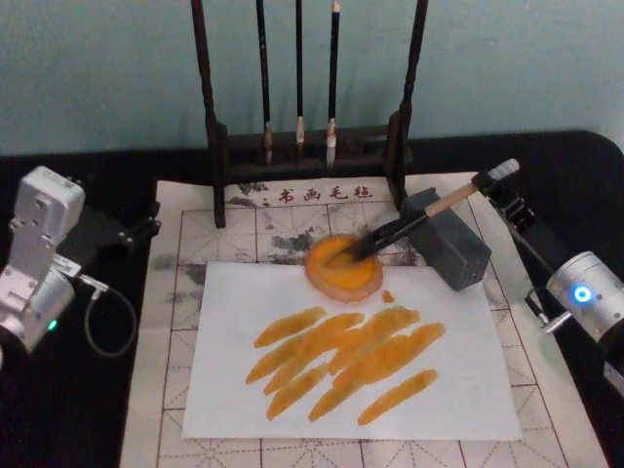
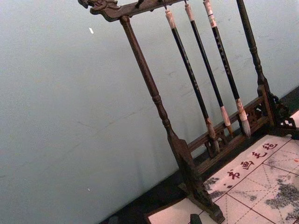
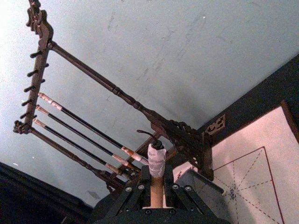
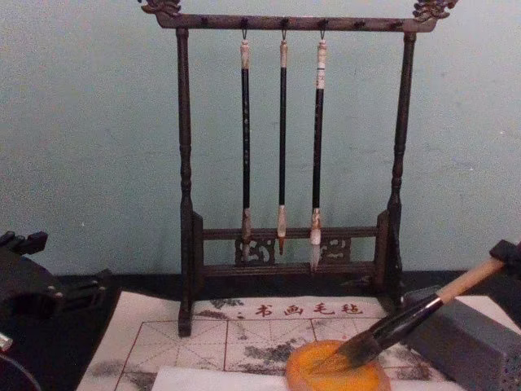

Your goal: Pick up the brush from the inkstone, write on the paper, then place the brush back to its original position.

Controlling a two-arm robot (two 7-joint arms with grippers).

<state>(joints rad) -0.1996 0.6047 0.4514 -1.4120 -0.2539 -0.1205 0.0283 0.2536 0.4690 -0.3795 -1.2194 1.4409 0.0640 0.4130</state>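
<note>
The brush (image 1: 409, 226) slants down to the left, its dark tip in a round orange dish (image 1: 363, 283) and its black lower section over the corner of the grey inkstone block (image 1: 450, 244). My right gripper (image 1: 492, 183) is shut on the pale handle near the white end cap (image 3: 156, 158); the right wrist view shows the fingers (image 3: 135, 193) on both sides of the handle. In the chest view the brush (image 4: 399, 324) rises right to the gripper (image 4: 509, 257). The white paper (image 1: 439, 390) carries several orange strokes. My left gripper (image 1: 132, 229) is parked at the mat's far left corner.
A dark wooden rack (image 1: 216, 146) with three thin hanging brushes (image 4: 282, 147) stands behind the dish. The paper lies on a felt mat (image 1: 175, 292) with red grid lines and grey stains. Black table surrounds the mat, with a cable loop (image 1: 102, 322) at left.
</note>
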